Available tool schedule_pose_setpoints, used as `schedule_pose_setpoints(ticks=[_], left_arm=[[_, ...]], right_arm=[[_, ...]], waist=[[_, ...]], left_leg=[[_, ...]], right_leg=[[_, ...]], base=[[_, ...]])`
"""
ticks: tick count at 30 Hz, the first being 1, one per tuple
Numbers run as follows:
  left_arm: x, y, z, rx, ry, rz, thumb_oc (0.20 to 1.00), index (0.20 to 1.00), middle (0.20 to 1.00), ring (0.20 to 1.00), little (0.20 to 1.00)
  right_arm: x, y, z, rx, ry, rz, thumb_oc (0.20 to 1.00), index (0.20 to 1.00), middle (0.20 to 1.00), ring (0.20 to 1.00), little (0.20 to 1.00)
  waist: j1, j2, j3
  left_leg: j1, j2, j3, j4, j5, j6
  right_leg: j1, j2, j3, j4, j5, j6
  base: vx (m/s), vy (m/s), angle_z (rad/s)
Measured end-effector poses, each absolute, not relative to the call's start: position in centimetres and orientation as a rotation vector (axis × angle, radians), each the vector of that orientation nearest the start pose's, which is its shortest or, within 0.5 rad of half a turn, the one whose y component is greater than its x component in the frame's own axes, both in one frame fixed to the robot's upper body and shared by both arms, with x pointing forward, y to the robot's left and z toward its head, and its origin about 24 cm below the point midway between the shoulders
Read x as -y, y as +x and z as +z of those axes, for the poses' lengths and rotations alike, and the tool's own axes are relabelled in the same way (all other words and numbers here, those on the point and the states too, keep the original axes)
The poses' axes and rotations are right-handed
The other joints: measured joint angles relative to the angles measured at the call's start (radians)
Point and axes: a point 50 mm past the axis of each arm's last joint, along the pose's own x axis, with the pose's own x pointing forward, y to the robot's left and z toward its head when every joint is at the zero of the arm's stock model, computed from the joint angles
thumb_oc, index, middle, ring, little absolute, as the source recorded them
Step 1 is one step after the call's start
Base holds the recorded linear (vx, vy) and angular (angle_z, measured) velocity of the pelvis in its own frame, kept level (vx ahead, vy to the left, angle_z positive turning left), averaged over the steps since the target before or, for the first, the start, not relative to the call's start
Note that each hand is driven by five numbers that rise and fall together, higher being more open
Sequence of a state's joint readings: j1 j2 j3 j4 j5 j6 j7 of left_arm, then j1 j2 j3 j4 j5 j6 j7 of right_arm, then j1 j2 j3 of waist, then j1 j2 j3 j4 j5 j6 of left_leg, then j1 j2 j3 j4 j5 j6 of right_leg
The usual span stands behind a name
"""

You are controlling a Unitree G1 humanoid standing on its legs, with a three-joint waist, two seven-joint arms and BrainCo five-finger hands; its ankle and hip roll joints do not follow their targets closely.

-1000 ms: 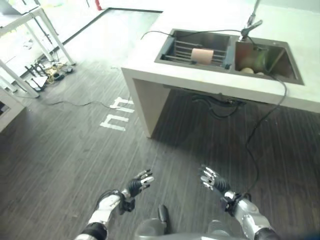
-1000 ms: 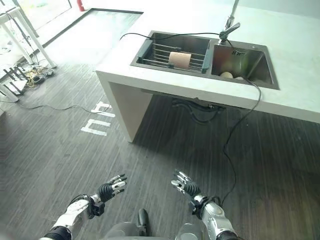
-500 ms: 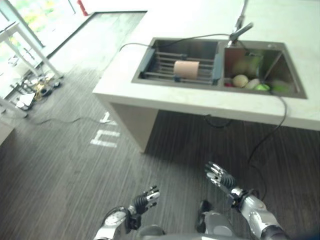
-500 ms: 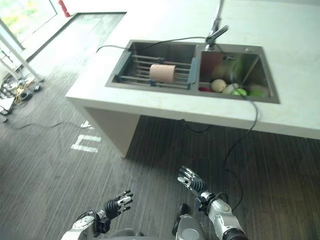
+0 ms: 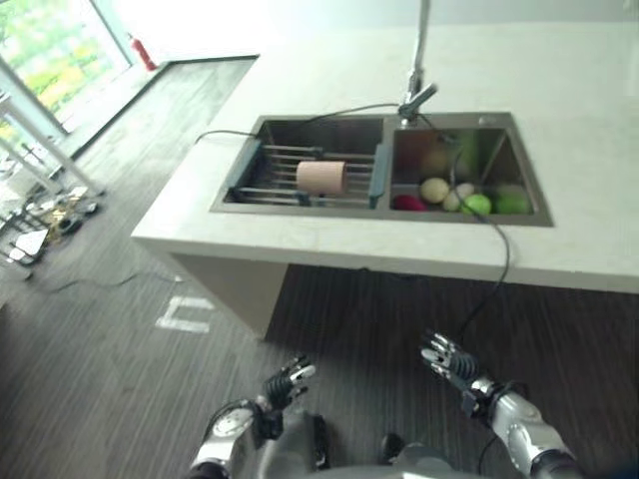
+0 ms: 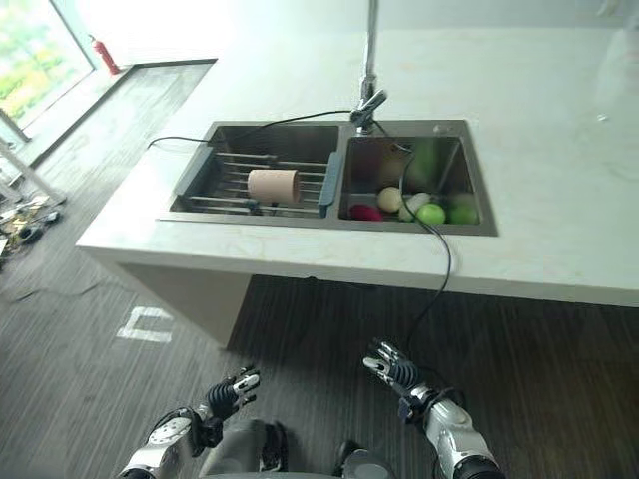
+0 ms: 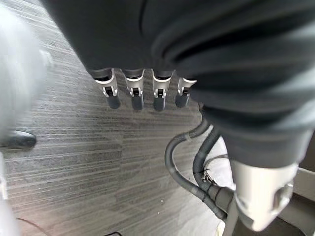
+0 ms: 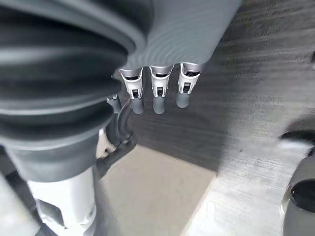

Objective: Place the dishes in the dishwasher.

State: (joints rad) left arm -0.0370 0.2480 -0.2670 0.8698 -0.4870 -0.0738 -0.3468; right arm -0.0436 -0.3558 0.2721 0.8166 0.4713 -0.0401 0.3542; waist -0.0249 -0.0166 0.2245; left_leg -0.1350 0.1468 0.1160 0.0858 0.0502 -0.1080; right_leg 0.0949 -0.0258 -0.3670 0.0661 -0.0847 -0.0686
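Pink cup lies sideways on the sink rack at twelve o'clock, likely light and rigid, graspable around its body; left hand and right hand hang empty, fingers relaxed.

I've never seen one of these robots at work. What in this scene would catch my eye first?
Probably the steel double sink set in the pale counter: a pinkish cup lies on its side on the rack in the left basin, and round red, cream and green pieces fill the right one. Nearer, low over the dark floor, the left hand and right hand hang open, holding nothing.
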Motion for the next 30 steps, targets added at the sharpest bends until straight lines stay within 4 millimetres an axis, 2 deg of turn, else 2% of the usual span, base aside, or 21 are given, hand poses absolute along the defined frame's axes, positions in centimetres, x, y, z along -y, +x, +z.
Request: schedule_pose_setpoints(ticks=[1, 2, 5, 6, 7, 8, 9, 12, 13, 16, 19, 20, 21, 22, 23, 24, 25, 26, 27, 29, 30], left_arm=[[-18.1, 17.4, -12.0, -0.776, -0.233, -0.253, 1.000, 1.000, 1.000, 1.000, 1.000], [-18.1, 17.2, -12.3, -0.795, -0.231, -0.249, 1.000, 1.000, 1.000, 1.000, 1.000], [-18.0, 16.1, -13.1, -0.850, -0.204, -0.258, 1.000, 1.000, 1.000, 1.000, 1.000], [-18.0, 16.1, -13.1, -0.860, -0.171, -0.276, 1.000, 1.000, 1.000, 1.000, 1.000], [-17.9, 16.0, -13.3, -0.869, -0.161, -0.283, 1.000, 1.000, 1.000, 1.000, 1.000], [-18.3, 15.7, -13.5, -0.889, -0.137, -0.281, 1.000, 1.000, 1.000, 1.000, 1.000], [-18.6, 15.8, -13.4, -0.884, -0.125, -0.277, 1.000, 1.000, 1.000, 1.000, 1.000], [-20.1, 15.2, -13.4, -0.906, -0.094, -0.248, 1.000, 1.000, 1.000, 1.000, 1.000], [-20.5, 14.9, -13.5, -0.915, -0.087, -0.240, 1.000, 1.000, 1.000, 1.000, 1.000], [-21.5, 14.4, -13.7, -0.942, -0.068, -0.217, 1.000, 1.000, 1.000, 1.000, 1.000], [-21.5, 14.6, -13.6, -0.939, -0.066, -0.219, 1.000, 1.000, 1.000, 1.000, 1.000], [-21.4, 15.1, -13.5, -0.930, -0.064, -0.222, 1.000, 1.000, 1.000, 1.000, 1.000], [-21.2, 15.4, -13.4, -0.920, -0.067, -0.227, 1.000, 1.000, 1.000, 1.000, 1.000], [-21.3, 15.6, -13.3, -0.914, -0.063, -0.222, 1.000, 1.000, 1.000, 1.000, 1.000], [-21.3, 15.6, -13.3, -0.913, -0.063, -0.222, 1.000, 1.000, 1.000, 1.000, 1.000], [-21.1, 15.4, -13.5, -0.924, -0.069, -0.214, 1.000, 1.000, 1.000, 1.000, 1.000], [-20.9, 15.2, -13.7, -0.934, -0.075, -0.213, 1.000, 1.000, 1.000, 1.000, 1.000], [-20.7, 15.1, -13.8, -0.939, -0.082, -0.212, 1.000, 1.000, 1.000, 1.000, 1.000], [-20.6, 14.9, -13.9, -0.945, -0.086, -0.212, 1.000, 1.000, 1.000, 1.000, 1.000], [-20.4, 13.1, -14.6, -0.988, -0.104, -0.194, 1.000, 1.000, 1.000, 1.000, 1.000], [-20.4, 12.2, -14.9, -1.007, -0.129, -0.164, 1.000, 1.000, 1.000, 1.000, 1.000]], right_arm=[[21.5, 17.6, -11.3, -0.816, 0.111, 0.248, 1.000, 1.000, 1.000, 1.000, 1.000], [21.9, 16.5, -12.1, -0.871, 0.104, 0.228, 1.000, 1.000, 1.000, 1.000, 1.000], [22.9, 13.8, -13.4, -0.971, 0.093, 0.175, 1.000, 1.000, 1.000, 1.000, 1.000], [23.4, 12.7, -13.9, -1.007, 0.096, 0.136, 1.000, 1.000, 1.000, 1.000, 1.000], [23.9, 12.2, -14.0, -1.018, 0.097, 0.115, 1.000, 1.000, 1.000, 1.000, 1.000], [23.7, 11.8, -14.3, -1.027, 0.119, 0.086, 1.000, 1.000, 1.000, 1.000, 1.000], [23.4, 11.5, -14.5, -1.032, 0.129, 0.086, 1.000, 1.000, 1.000, 1.000, 1.000], [22.4, 11.7, -14.7, -1.012, 0.168, 0.077, 1.000, 1.000, 1.000, 1.000, 1.000], [22.1, 12.0, -14.7, -1.000, 0.181, 0.072, 1.000, 1.000, 1.000, 1.000, 1.000], [21.8, 12.3, -14.7, -0.979, 0.184, 0.077, 1.000, 1.000, 1.000, 1.000, 1.000], [21.8, 13.0, -14.4, -0.958, 0.177, 0.076, 1.000, 1.000, 1.000, 1.000, 1.000], [21.7, 13.6, -14.3, -0.943, 0.170, 0.069, 1.000, 1.000, 1.000, 1.000, 1.000], [21.8, 14.3, -14.0, -0.916, 0.155, 0.056, 1.000, 1.000, 1.000, 1.000, 1.000], [21.9, 14.7, -13.8, -0.902, 0.149, 0.051, 1.000, 1.000, 1.000, 1.000, 1.000], [21.9, 14.7, -13.8, -0.902, 0.149, 0.051, 1.000, 1.000, 1.000, 1.000, 1.000], [22.4, 14.8, -13.8, -0.904, 0.160, 0.021, 1.000, 1.000, 1.000, 1.000, 1.000], [22.6, 14.0, -14.1, -0.924, 0.162, 0.012, 1.000, 1.000, 1.000, 1.000, 1.000], [22.7, 13.9, -14.1, -0.928, 0.163, 0.009, 1.000, 1.000, 1.000, 1.000, 1.000], [22.7, 14.0, -14.0, -0.920, 0.163, 0.003, 1.000, 1.000, 1.000, 1.000, 1.000], [23.0, 13.8, -14.0, -0.922, 0.175, -0.015, 1.000, 1.000, 1.000, 1.000, 1.000], [23.1, 12.7, -14.4, -0.956, 0.183, -0.029, 1.000, 1.000, 1.000, 1.000, 1.000]], waist=[[0.004, -0.002, 0.001], [0.005, -0.003, 0.001], [0.005, 0.010, -0.002], [0.004, 0.038, -0.008], [0.003, 0.063, -0.014], [0.001, 0.058, -0.013], [0.006, 0.051, -0.016], [0.012, 0.028, -0.020], [0.014, 0.029, -0.020], [0.032, 0.028, -0.020], [0.031, 0.024, -0.018], [0.031, 0.015, -0.009], [0.028, 0.027, -0.001], [0.029, 0.027, 0.006], [0.029, 0.026, 0.007], [0.028, 0.021, 0.017], [0.024, 0.008, 0.023], [0.020, 0.004, 0.032], [0.016, -0.002, 0.046], [0.001, 0.002, 0.050], [0.003, 0.004, 0.041]], left_leg=[[0.017, 0.020, -0.027, -0.052, 0.013, -0.018], [0.022, 0.035, -0.035, -0.058, 0.016, -0.021], [0.081, 0.057, 0.056, -0.082, 0.018, -0.018], [0.144, 0.033, 0.058, -0.105, 0.019, -0.012], [0.174, 0.027, 0.057, -0.105, 0.030, 0.009], [0.203, -0.002, 0.061, -0.142, 0.030, 0.030], [0.209, -0.030, 0.063, -0.149, 0.024, 0.047], [0.207, -0.097, 0.070, -0.154, 0.006, 0.087], [0.207, -0.105, 0.081, -0.155, 0.006, 0.098], [0.213, -0.120, 0.088, -0.157, -0.008, 0.120], [0.222, -0.129, 0.095, -0.173, -0.015, 0.145], [0.212, -0.137, 0.108, -0.159, -0.031, 0.163], [0.206, -0.133, 0.111, -0.152, -0.036, 0.171], [0.212, -0.132, 0.118, -0.155, -0.039, 0.193], [0.212, -0.132, 0.118, -0.155, -0.039, 0.194], [0.224, -0.136, 0.119, -0.174, -0.040, 0.194], [0.231, -0.148, 0.119, -0.172, -0.043, 0.190], [0.237, -0.154, 0.119, -0.175, -0.047, 0.188], [0.252, -0.156, 0.121, -0.173, -0.050, 0.188], [0.288, -0.149, 0.121, -0.174, -0.074, 0.165], [0.314, -0.130, 0.111, -0.156, -0.103, 0.135]], right_leg=[[0.002, 0.003, 0.001, 0.001, -0.002, 0.003], [0.001, 0.000, 0.001, 0.002, -0.004, 0.008], [0.006, -0.033, 0.001, 0.004, 0.000, 0.041], [0.005, -0.051, 0.003, 0.016, -0.001, 0.079], [0.002, -0.053, 0.003, 0.029, -0.006, 0.097], [-0.003, -0.084, 0.006, 0.061, -0.016, 0.118], [-0.017, -0.110, 0.018, 0.079, -0.019, 0.124], [-0.028, -0.173, 0.033, 0.080, -0.002, 0.164], [-0.032, -0.185, 0.034, 0.089, 0.005, 0.160], [-0.048, -0.198, 0.042, 0.118, 0.047, 0.182], [-0.103, -0.215, 0.067, 0.225, 0.063, 0.191], [-0.174, -0.235, 0.112, 0.342, 0.079, 0.208], [-0.251, -0.246, 0.140, 0.451, 0.154, 0.250], [-0.310, -0.252, 0.122, 0.514, 0.158, 0.268], [-0.311, -0.252, 0.121, 0.515, 0.158, 0.268], [-0.295, -0.212, 0.075, 0.361, 0.061, 0.263], [-0.287, -0.192, 0.073, 0.199, 0.061, 0.264], [-0.283, -0.191, 0.064, 0.093, 0.070, 0.263], [-0.290, -0.198, 0.060, 0.070, 0.089, 0.267], [-0.293, -0.211, 0.053, 0.130, 0.101, 0.246], [-0.255, -0.191, 0.042, 0.174, 0.089, 0.218]], base=[[0.14, 0.241, 0.00], [0.11, 0.223, -0.06], [0.12, 0.278, 0.04], [0.11, 0.304, 0.11], [0.09, 0.243, 0.16], [0.06, 0.174, 0.11], [0.06, 0.185, 0.11], [0.05, 0.169, 0.00], [0.05, 0.169, -0.06], [0.04, 0.174, -0.11], [0.03, 0.216, -0.09], [0.06, 0.258, -0.25], [0.14, 0.115, -0.42], [0.18, -0.034, -0.30], [0.29, -0.219, -0.21], [0.29, -0.242, 0.03], [0.27, -0.236, 0.09], [0.28, -0.221, 0.10], [0.22, -0.184, 0.10], [0.33, -0.257, 0.09], [0.32, -0.251, 0.13]])
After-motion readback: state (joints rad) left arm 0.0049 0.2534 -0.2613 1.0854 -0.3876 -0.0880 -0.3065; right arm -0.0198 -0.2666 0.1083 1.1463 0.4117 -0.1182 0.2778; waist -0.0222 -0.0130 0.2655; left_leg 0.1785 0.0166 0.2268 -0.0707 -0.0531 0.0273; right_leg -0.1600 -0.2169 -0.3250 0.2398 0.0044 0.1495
